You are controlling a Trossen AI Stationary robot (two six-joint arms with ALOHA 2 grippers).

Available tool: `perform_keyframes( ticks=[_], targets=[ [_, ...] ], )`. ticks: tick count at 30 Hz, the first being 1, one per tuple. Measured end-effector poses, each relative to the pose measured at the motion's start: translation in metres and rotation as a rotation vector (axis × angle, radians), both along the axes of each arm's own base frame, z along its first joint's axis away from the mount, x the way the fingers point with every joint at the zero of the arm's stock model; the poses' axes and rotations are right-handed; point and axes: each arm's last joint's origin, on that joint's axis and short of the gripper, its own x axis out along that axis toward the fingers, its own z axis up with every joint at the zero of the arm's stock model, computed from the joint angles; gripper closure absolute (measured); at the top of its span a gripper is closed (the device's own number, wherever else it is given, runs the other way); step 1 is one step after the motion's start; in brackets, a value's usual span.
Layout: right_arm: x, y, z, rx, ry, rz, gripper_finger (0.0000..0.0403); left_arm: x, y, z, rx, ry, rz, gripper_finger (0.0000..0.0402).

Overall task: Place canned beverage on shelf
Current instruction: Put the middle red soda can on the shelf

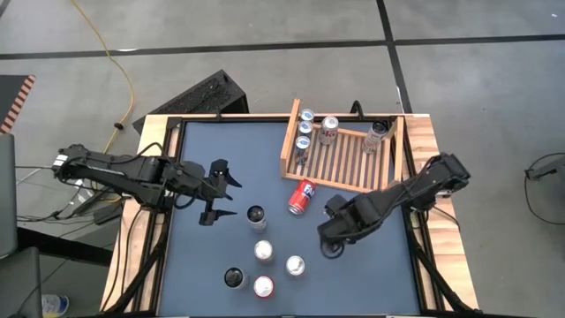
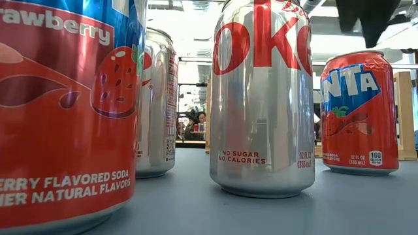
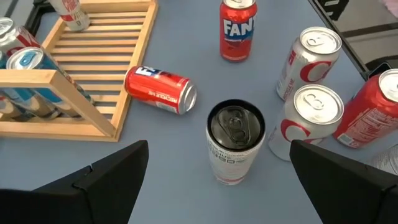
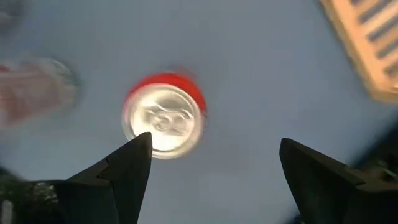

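The shelf [image 1: 349, 155], a light wooden rack with a slatted base, sits at the far right part of the dark table [image 1: 203, 159]; several cans already stand in it, three in a row along its left board and two more toward the back, though their labels are too small to read from above. Just in front of its near edge a red Fanta can [image 1: 302, 196] lies on its side, touching no gripper. The left gripper [image 1: 218, 193] hovers over the table's left-centre with its fingers spread wide and nothing between them; in the left wrist view a dark-topped can [image 3: 234, 142] stands upright ahead of the gap, apart from both fingers. The right gripper [image 1: 328, 240] hangs low near the standing cans at the front, its fingers also wide apart and empty; its wrist view is blurred by motion, showing a red can with a silver top [image 4: 164, 117] below, a red-and-silver can at the left and a pale corner of the rack at the edge. The loose group at the front holds six upright cans, among them a silver-topped can [image 1: 295, 265] nearest the right gripper. The low view is almost filled by close cans, a strawberry soda can [image 2: 65, 111] cut off at the left edge and a Diet Coke can [image 2: 262, 98], which hide most of the table behind them.
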Motion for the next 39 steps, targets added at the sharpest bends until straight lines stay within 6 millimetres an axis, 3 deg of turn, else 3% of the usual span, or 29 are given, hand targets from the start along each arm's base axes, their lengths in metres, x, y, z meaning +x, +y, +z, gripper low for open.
perform_keyframes(
  ticks=[4, 10, 16, 22, 39],
  targets=[
    [-0.004, -0.002, -0.003, 0.032, -0.112, 0.000, 0.0076, 0.000, 0.000, 0.000, -0.002, -0.001, 0.002, 0.0021],
    [0.000, -0.002, -0.024, 0.052, -0.070, -0.005, 0.0076, 0.000, 0.000, 0.000, -0.002, -0.003, 0.002, 0.0021],
    [0.010, 0.001, -0.024, 0.083, -0.160, 0.014, 0.0076, 0.000, 0.000, 0.000, -0.002, -0.003, 0.003, 0.0021],
    [0.008, -0.001, -0.034, 0.031, -0.066, 0.017, 0.0076, 0.000, 0.000, 0.000, -0.008, 0.000, 0.005, 0.0021],
    [0.015, 0.002, -0.036, 0.091, -0.094, 0.034, 0.0076, 0.000, 0.000, 0.000, -0.011, 0.004, 0.008, 0.0021]
  ],
)
